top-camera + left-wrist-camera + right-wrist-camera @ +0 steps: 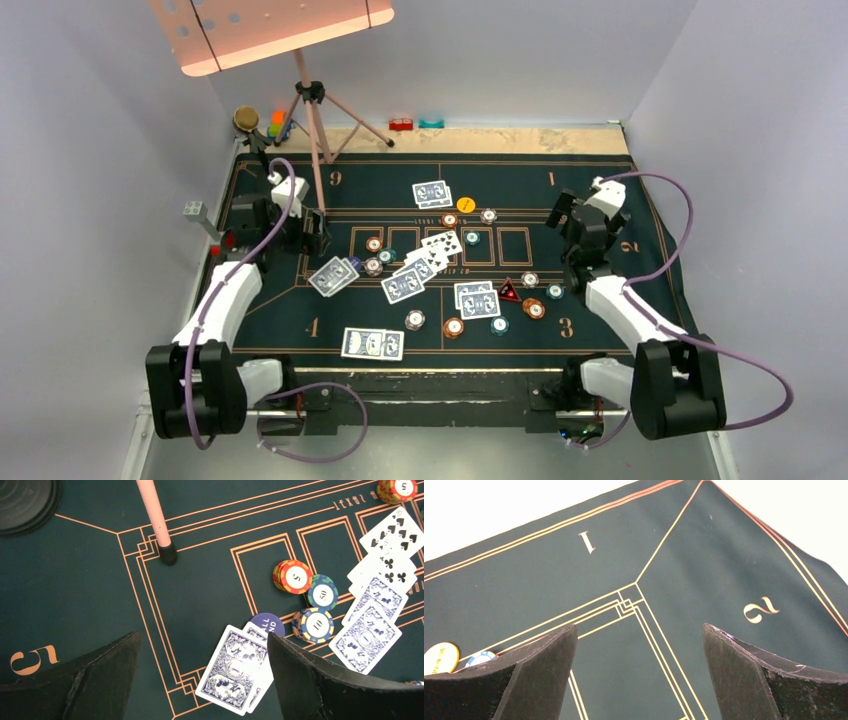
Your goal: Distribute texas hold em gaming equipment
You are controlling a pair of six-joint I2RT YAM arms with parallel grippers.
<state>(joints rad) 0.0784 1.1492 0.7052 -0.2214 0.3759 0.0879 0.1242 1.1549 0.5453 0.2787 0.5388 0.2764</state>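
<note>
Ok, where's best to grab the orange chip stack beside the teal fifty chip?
Probably grip the orange chip stack across its round edge, coming straight down. It lies flat and low on the mat, and the teal chip crowds one side, so close on the free sides.

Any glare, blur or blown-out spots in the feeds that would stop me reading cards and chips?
Top external: even light, but the tilted panel glows washed-out pink, and the chips are too small to read. Left wrist: crisp; the 5 on the orange stack and the face-up cards are legible, the fingers nearly black. Right wrist: mat print sharp, everything beyond it blown out white.
</note>
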